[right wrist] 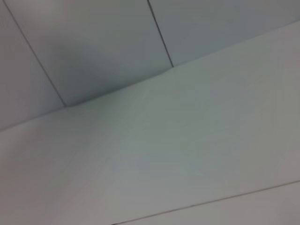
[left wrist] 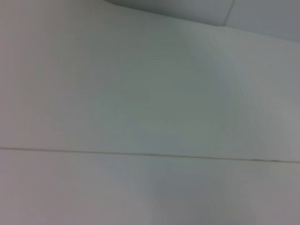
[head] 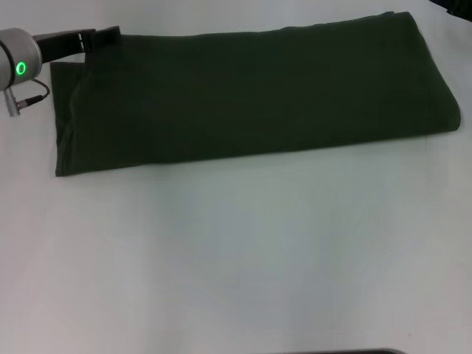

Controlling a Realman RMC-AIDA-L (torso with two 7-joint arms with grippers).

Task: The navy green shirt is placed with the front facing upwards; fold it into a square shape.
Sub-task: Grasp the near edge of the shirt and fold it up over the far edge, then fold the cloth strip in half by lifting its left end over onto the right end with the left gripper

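The navy green shirt [head: 251, 96] lies folded into one long dark band across the far part of the white table [head: 236, 251], plain side up, with no lettering or collar showing. Its long edges run left to right and its right end is rounded by a fold. My left gripper [head: 103, 37] reaches in from the far left, and its black tip meets the band's far left corner. Its wrist with a green light [head: 21, 68] hangs just left of the shirt. Both wrist views show only pale surfaces with thin seams. The right gripper's black tip shows at the far right corner of the head view.
White tabletop stretches from the shirt's near edge to the front of the head view. A thin dark strip [head: 346, 352] shows at the bottom edge. A small cable [head: 33, 97] hangs off the left wrist.
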